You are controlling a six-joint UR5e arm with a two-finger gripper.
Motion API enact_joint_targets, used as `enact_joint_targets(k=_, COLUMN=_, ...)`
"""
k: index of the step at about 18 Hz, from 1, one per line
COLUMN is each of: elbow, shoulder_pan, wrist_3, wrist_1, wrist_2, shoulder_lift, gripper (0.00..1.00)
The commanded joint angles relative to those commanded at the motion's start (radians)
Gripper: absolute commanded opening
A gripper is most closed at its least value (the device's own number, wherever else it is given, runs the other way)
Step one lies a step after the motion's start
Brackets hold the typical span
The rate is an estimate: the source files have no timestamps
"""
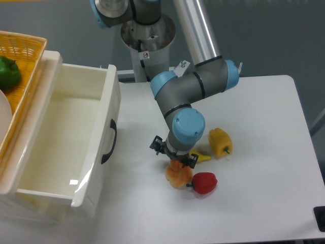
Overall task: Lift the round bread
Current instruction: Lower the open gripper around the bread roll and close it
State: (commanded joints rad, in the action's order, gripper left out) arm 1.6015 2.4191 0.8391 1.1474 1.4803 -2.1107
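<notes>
Directly beneath the tool (175,160) sits the round bread (178,174).

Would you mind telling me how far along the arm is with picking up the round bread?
Done: the gripper is directly over the round bread. In hand: the lowering, with the gripper still open. Left: the closing and the lift, since the bread sits on the table, touching the red pepper, with the yellow pepper beyond.

hand (174,160) over round bread (178,175), pepper (204,182) right
</notes>
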Motion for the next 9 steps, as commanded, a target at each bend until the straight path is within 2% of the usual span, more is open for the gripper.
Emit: enact_joint_targets(k=9, elbow=0.003, shoulder_pan=-0.002, wrist_3=0.002, wrist_1=0.0, wrist_2=0.003, shoulder_lift=-0.009, gripper=1.0)
